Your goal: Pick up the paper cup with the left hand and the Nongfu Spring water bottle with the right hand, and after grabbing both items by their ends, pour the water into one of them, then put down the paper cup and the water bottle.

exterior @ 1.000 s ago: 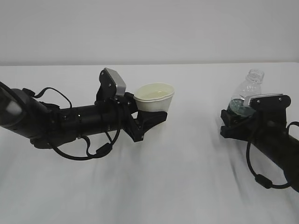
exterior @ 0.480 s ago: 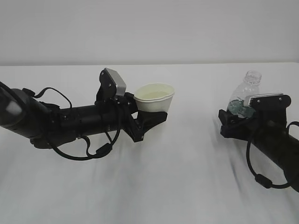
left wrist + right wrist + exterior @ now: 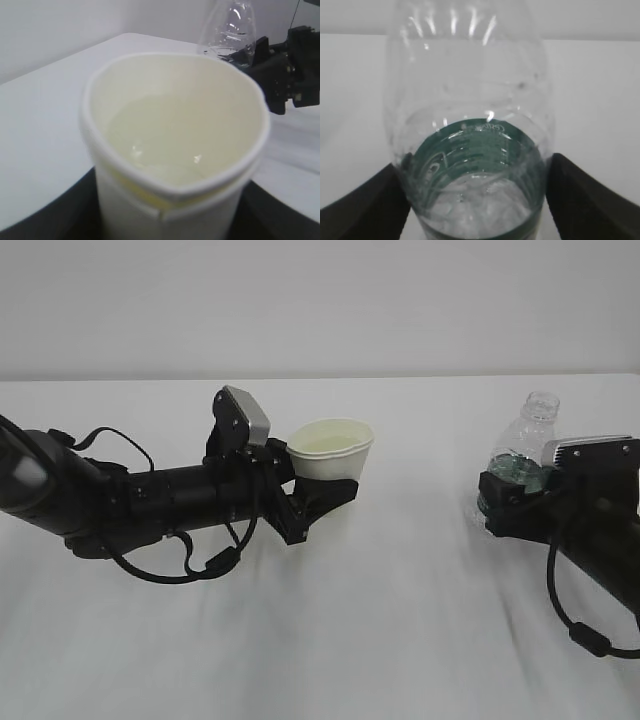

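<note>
Two black arms sit over the white table (image 3: 330, 640). Mid-frame, the left hand (image 3: 318, 492) squeezes the paper cup (image 3: 331, 448), with water (image 3: 165, 142) inside. At the right edge, the right hand (image 3: 508, 502) has its fingers spread beside the upright Nongfu Spring water bottle (image 3: 522, 455).

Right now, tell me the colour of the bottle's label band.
Dark green, on the water bottle's label band; the right wrist view shows it best.

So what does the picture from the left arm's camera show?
An off-white paper cup fills the view, with a little water in its bottom. Behind it, on the white table, stands the clear bottle beside the other arm's black claw.
</note>
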Controlling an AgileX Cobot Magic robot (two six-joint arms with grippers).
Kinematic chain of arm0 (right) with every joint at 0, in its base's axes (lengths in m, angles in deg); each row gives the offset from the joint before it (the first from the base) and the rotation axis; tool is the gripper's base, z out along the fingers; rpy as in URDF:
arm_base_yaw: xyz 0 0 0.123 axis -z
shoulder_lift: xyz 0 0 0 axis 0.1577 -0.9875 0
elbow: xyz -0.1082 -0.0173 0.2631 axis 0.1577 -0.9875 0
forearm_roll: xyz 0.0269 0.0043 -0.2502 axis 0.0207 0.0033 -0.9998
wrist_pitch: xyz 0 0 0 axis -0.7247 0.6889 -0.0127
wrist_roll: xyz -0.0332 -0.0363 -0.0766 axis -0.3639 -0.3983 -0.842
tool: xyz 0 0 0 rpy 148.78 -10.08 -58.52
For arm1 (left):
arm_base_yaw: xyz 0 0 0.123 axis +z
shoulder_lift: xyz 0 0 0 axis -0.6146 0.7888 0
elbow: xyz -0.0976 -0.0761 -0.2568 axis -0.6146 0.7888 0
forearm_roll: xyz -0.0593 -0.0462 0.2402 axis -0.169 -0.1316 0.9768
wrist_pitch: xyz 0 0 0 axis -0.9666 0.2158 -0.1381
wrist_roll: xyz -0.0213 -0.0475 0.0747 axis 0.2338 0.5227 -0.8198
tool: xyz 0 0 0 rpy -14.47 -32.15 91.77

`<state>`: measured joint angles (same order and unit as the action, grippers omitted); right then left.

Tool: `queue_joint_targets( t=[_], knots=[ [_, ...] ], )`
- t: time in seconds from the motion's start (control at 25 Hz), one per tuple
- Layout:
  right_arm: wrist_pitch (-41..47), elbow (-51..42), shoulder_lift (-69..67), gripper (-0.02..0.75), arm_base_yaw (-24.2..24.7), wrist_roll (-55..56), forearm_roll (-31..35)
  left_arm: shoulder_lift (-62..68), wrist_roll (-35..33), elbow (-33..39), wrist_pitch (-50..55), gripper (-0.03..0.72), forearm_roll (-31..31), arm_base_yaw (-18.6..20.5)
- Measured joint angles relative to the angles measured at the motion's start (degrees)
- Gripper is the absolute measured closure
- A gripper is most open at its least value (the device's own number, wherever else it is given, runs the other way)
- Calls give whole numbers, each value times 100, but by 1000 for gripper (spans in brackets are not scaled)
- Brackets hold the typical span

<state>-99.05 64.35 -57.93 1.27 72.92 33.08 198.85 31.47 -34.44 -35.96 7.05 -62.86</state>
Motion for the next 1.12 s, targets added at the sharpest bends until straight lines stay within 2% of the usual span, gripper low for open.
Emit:
queue_joint_targets(
  t=[0.28,0.68,0.88,1.12],
  knots=[
    [-11,-599,533,124,0,0,0,0,0,0,-11,251,0,0],
    [-11,-1775,1999,125,0,0,-131,-13,0,0,-23,251,-78,53],
    [-22,-1909,2349,127,0,0,-194,-205,-8,144,-23,251,-104,352],
    [-22,-1909,2378,127,0,63,-289,-434,-8,554,-311,251,-159,974]
  ],
)
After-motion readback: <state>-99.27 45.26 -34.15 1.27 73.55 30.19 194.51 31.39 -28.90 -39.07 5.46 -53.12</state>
